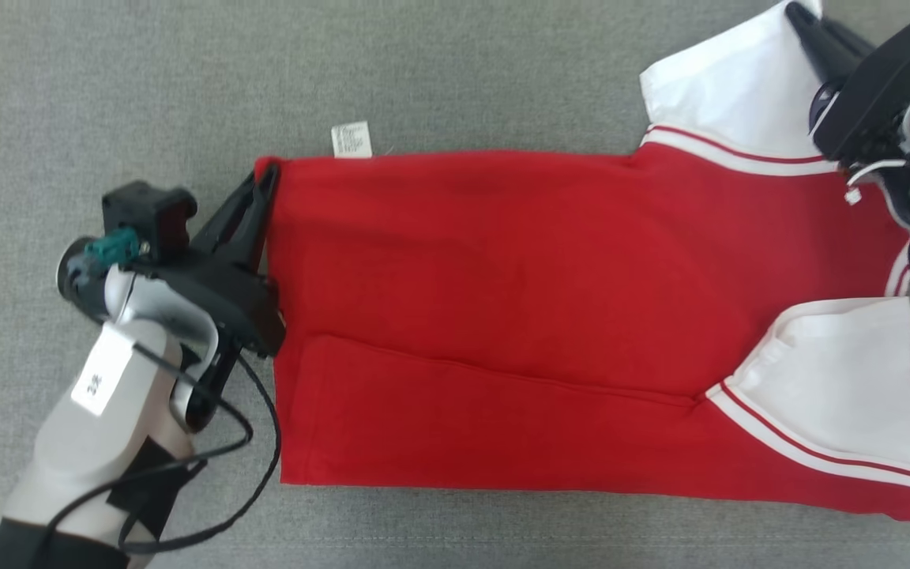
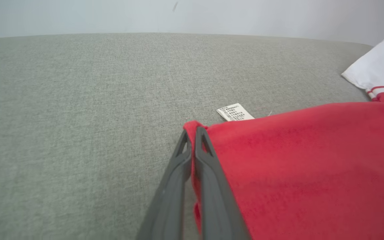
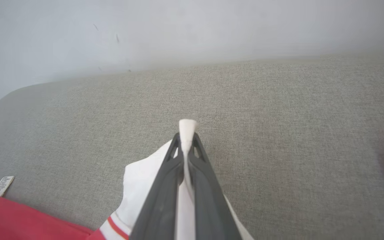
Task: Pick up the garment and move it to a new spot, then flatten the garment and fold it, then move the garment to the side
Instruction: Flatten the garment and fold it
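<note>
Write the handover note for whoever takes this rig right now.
Left pincer: shut on the garment at its far hem corner.
Right pincer: shut on the far white sleeve.
The garment is spread flat on the grey surface, and its near long side looks folded in.
Done: flattening, apparently.
Left: finish the fold, then move it aside.

Red shirt, white sleeves with red-striped trim, flat on grey fabric surface; near side folded over, care label sticking out far side.
</note>
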Available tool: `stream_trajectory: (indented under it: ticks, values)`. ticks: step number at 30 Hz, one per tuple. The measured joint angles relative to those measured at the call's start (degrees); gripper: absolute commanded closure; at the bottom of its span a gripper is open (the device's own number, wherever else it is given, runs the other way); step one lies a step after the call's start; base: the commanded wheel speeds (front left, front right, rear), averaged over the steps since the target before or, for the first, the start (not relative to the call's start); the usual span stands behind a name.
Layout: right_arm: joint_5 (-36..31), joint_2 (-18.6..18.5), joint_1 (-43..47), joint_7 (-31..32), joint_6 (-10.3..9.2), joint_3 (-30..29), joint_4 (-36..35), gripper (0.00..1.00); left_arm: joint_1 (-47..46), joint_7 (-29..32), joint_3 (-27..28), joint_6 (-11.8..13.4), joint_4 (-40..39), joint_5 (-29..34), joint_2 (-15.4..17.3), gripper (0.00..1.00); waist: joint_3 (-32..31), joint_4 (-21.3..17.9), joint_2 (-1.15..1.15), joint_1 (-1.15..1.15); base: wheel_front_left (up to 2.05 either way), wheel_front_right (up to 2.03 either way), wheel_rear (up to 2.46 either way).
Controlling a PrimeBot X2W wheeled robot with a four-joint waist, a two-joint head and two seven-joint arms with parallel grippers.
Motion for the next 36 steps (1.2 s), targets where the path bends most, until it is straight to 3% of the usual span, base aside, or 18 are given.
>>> stream_trajectory:
  ticks: [11,25,36]
  values:
    - [2.61,-2.09,6.31,-6.50,0.01,5.06,-7.56,1.00,6.36,-3.57,-1.45,-0.07,-1.13,-0.33,0.85,1.00,-4.70,-1.95,0.00,-0.01,0.00,0.00,0.00]
    - [6.14,-7.34,15.36,-13.85,0.01,11.18,-15.74,1.00,13.54,-5.55,-3.01,-0.09,-3.81,-0.32,1.77,1.00,-11.88,-3.40,-0.01,-0.01,0.00,0.00,0.00]
    - [8.44,-10.89,18.96,-17.26,0.02,13.91,-18.55,1.00,15.99,-5.97,-2.21,-0.46,-4.64,-1.23,3.19,1.00,-14.02,-4.13,-0.01,0.00,0.00,0.00,0.00]
